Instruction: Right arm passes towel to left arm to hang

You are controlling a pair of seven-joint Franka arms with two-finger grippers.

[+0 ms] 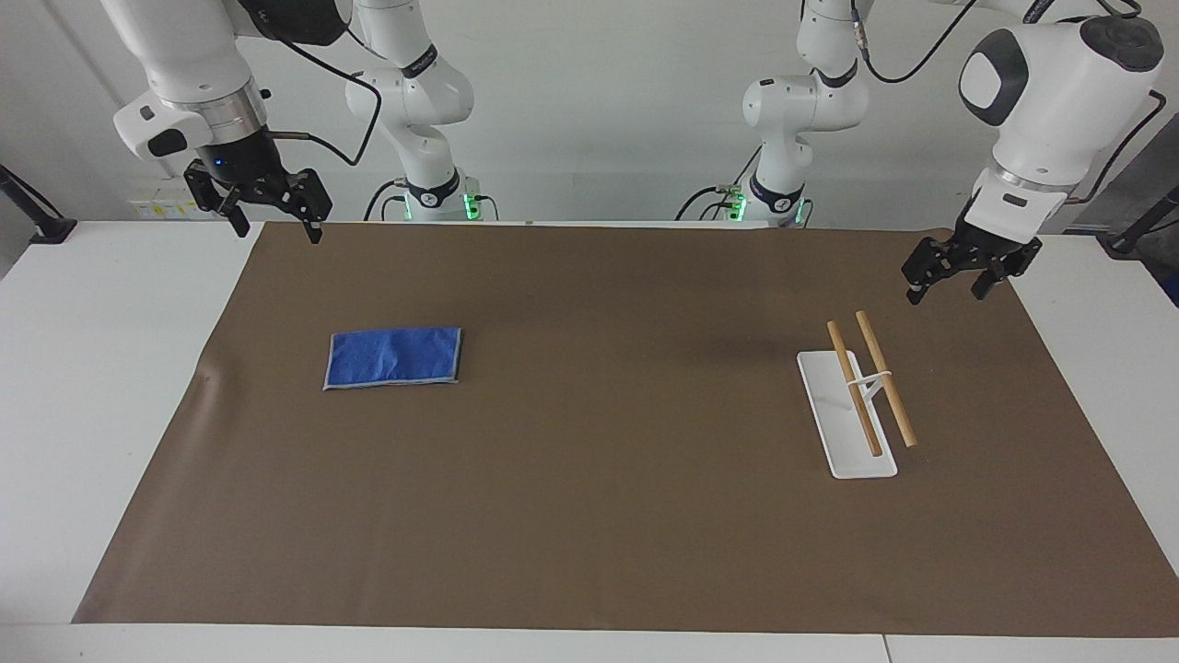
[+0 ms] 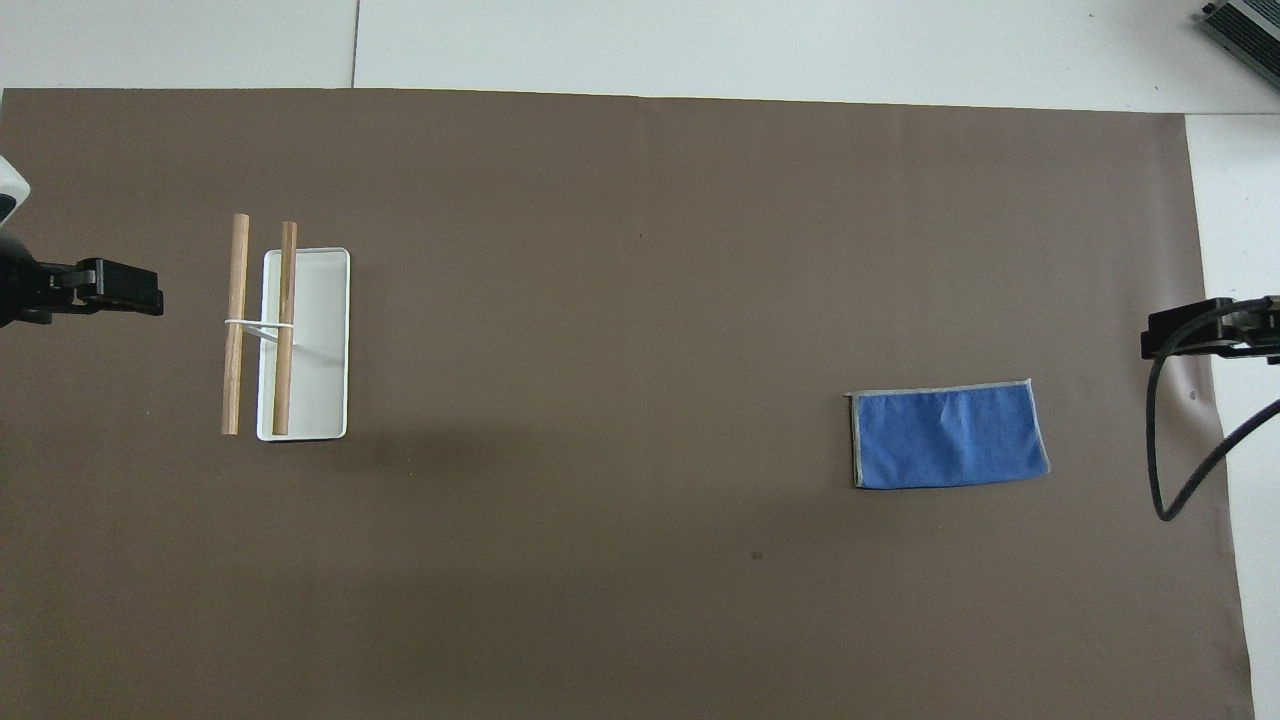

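The blue towel (image 1: 393, 357) lies flat on the brown mat toward the right arm's end of the table; it also shows in the overhead view (image 2: 947, 438). My right gripper (image 1: 276, 226), below its silver collar, hangs open and empty in the air over the mat's edge, apart from the towel; it also shows in the overhead view (image 2: 1152, 342). My left gripper (image 1: 947, 293) hangs open and empty over the mat's edge beside the rack; it also shows in the overhead view (image 2: 150, 292). The rack (image 1: 847, 433) is a white base with two wooden rods (image 2: 285, 330).
The brown mat (image 1: 589, 516) covers most of the white table (image 1: 92, 304). A loose black cable (image 2: 1165, 480) hangs from the right wrist. A grey device (image 2: 1245, 30) sits at the table's corner farthest from the robots. Black clamps (image 1: 37, 221) stand at the table's ends.
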